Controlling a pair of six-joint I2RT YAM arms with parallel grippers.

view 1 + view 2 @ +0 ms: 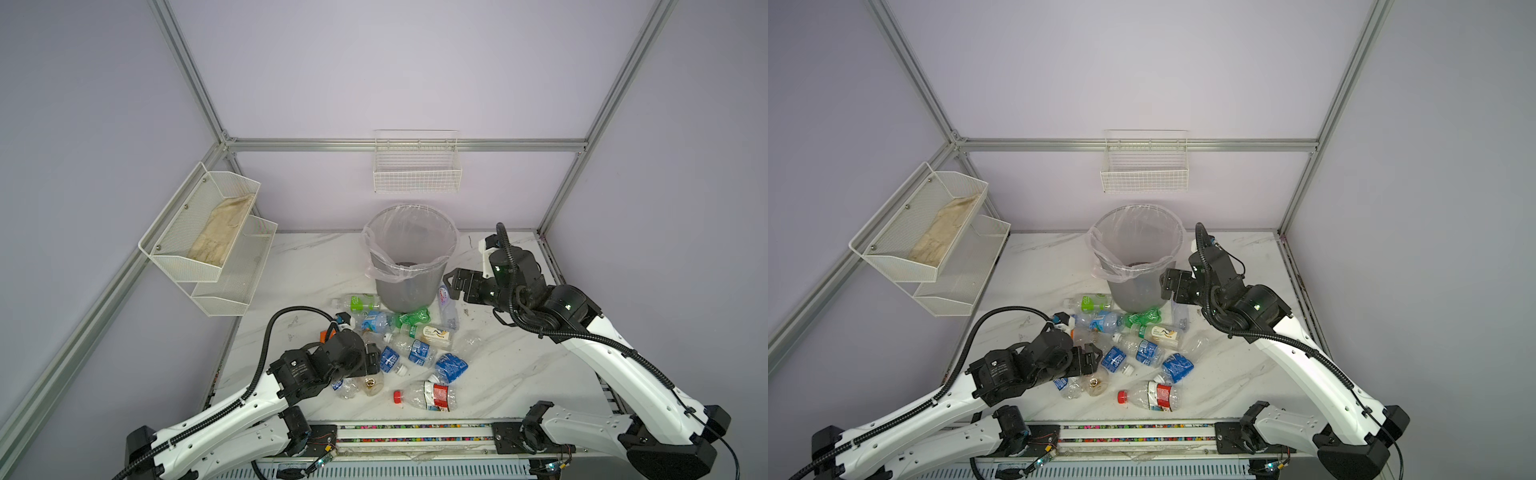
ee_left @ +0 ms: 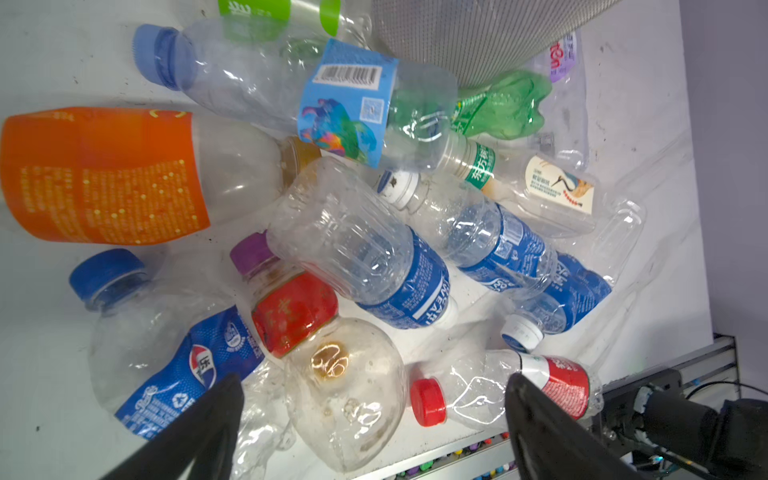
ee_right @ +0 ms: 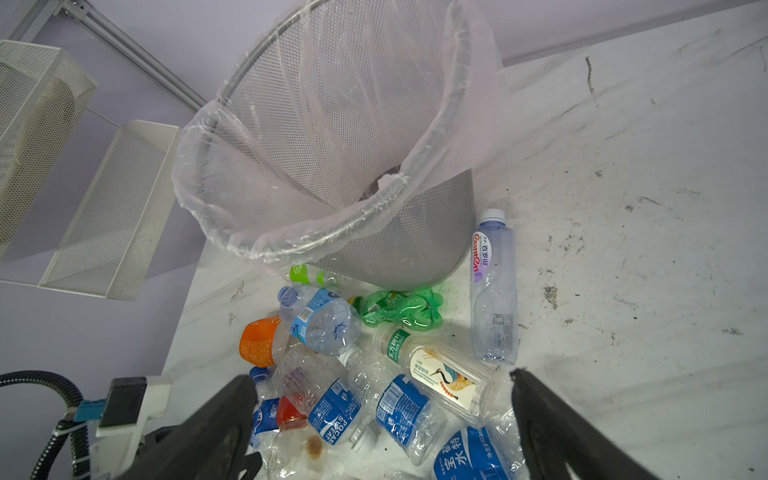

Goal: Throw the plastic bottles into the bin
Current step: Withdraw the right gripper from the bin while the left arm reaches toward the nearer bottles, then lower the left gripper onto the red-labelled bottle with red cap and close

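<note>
Jaws of the left gripper point(image 2: 374, 380) stand apart, empty, over a round red-labelled bottle point(image 2: 295, 311) at lower centre of the wrist view. The right gripper point(image 3: 380, 376) gapes empty beside the bin point(image 1: 399, 291). The plastic bottles point(image 1: 411, 349) litter the table point(image 1: 519, 332) below it, mid-frame. Picking step, I judge: next, descend and close squarely.

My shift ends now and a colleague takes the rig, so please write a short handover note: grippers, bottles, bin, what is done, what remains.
Left gripper: open, empty, low over the near-left part of the pile.
Right gripper: open, empty, raised beside the bin, on its right.
Plastic bottles: all that show lie on the table in front of the bin; one purple-labelled bottle lies by its right side.
Done: no bottle can be seen in the bin.
Left: pick up each bottle and drop it in.
</note>
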